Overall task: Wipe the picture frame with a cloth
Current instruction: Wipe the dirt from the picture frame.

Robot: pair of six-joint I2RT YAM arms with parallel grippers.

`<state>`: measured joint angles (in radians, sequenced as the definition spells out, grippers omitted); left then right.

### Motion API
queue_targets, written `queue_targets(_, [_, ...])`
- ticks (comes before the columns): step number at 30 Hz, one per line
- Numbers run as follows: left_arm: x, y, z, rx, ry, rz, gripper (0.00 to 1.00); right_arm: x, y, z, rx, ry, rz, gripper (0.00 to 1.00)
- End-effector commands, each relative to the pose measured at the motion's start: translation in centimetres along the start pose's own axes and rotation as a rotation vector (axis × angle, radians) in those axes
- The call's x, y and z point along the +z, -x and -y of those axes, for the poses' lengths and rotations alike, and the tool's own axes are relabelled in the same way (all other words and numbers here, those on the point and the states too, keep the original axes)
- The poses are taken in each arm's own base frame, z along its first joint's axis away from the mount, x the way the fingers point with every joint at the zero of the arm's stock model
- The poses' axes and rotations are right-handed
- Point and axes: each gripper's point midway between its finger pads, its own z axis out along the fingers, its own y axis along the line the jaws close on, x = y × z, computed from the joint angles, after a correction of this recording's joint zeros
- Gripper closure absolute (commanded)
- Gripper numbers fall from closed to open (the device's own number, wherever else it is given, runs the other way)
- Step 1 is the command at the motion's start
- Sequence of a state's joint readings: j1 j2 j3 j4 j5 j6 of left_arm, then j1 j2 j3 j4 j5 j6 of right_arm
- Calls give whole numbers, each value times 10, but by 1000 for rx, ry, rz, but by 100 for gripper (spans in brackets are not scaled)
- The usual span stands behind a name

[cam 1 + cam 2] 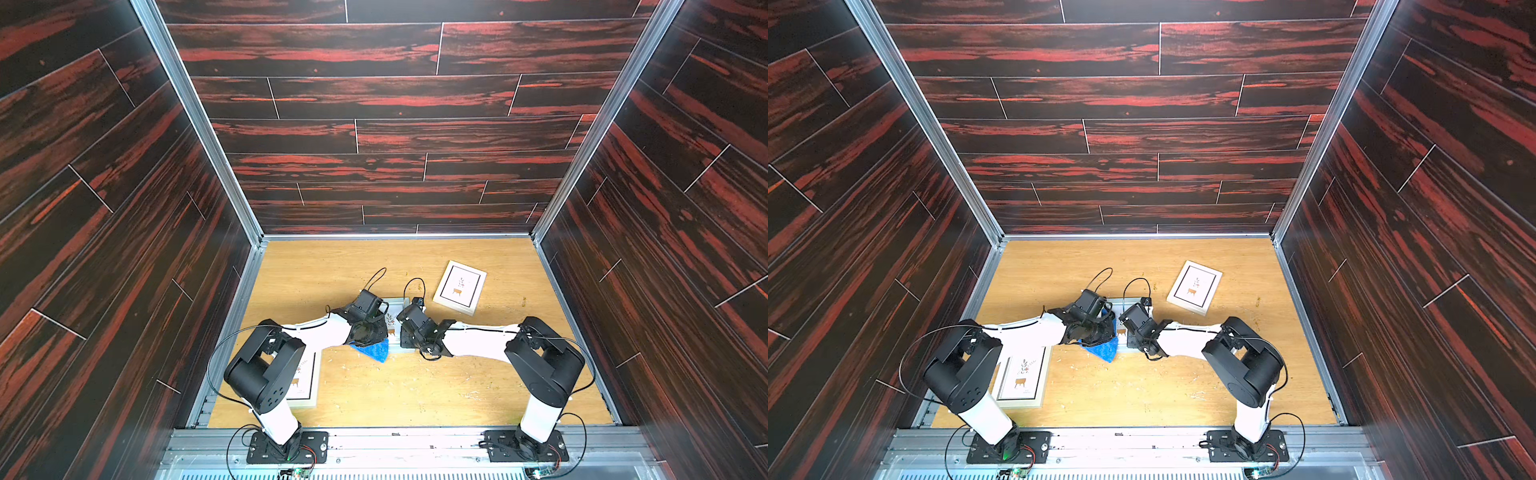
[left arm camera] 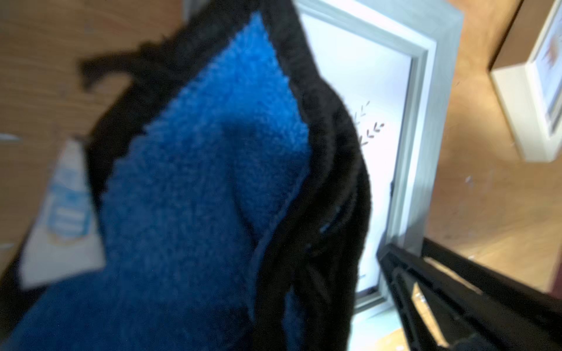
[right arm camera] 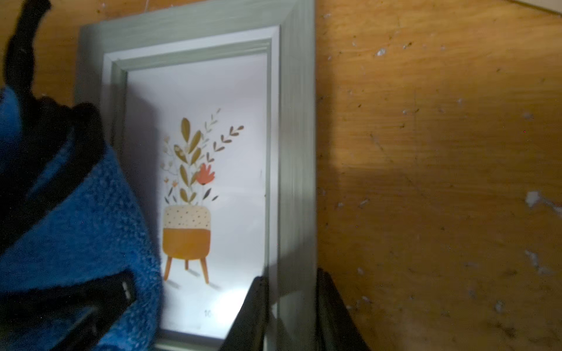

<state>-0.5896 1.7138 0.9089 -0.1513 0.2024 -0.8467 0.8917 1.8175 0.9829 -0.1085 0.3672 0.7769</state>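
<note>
Two arms reach inward | left gripper pinches cloth | right gripper clamps picture frame

2 arms are seen in both top views, the left arm and the right arm. Each is built of bulky black joint housings and smooth white links. Each is bolted to a black base plate with silver screws. Thin black cables are looped along them. The right gripper is fitted with 2 black fingers.

Grey picture frame largely hidden in a top view; cloth blurred, cropped in left wrist view.
</note>
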Motion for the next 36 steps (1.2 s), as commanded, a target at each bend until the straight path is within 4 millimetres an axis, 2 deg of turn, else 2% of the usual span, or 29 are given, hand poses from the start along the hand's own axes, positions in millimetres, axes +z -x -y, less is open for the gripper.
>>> queue_targets(1, [32, -28, 8, -76, -67, -117, 100, 5, -15, 12, -8, -45, -58, 99])
queue_targets(3, [41, -25, 19, -113, -128, -121, 100, 4, -16, 13, -5, -47, -59, 99])
queue_targets(5, [40, -24, 14, -133, -122, -107, 100, 3, -16, 15, -2, -55, -57, 99])
queue_targets(11, [7, -23, -54, -165, 34, -54, 100, 2, -15, 19, -8, -72, -52, 99])
queue_targets(14, [-8, -24, -72, -144, 104, -39, 100, 2, -14, 18, -7, -71, -51, 99])
queue_targets(16, [-10, -19, -69, -130, 111, -38, 100, 2, -14, 19, -3, -72, -47, 99])
queue_targets(21, [8, -6, -33, -117, 28, -48, 100, 1, -15, 21, -2, -75, -51, 99])
queue_targets(23, [7, 10, -26, -114, 8, -10, 100, 1, -14, 21, -2, -76, -48, 99])
queue_targets(24, [10, 18, -29, -111, 28, -2, 100, 1, -15, 21, -1, -76, -49, 99])
queue_targets(28, [0, 65, -27, -77, 47, 91, 100, 1, -16, 21, -1, -72, -51, 99])
queue_targets(31, [-2, 92, -21, -46, 39, 160, 100, 1, -15, 19, 0, -66, -50, 99])
queue_targets(34, [5, 107, -11, -37, 22, 179, 100, 0, -16, 19, -1, -62, -51, 99])
queue_targets(36, [16, 109, -2, -39, -5, 162, 100, 0, -16, 19, -2, -62, -52, 99])
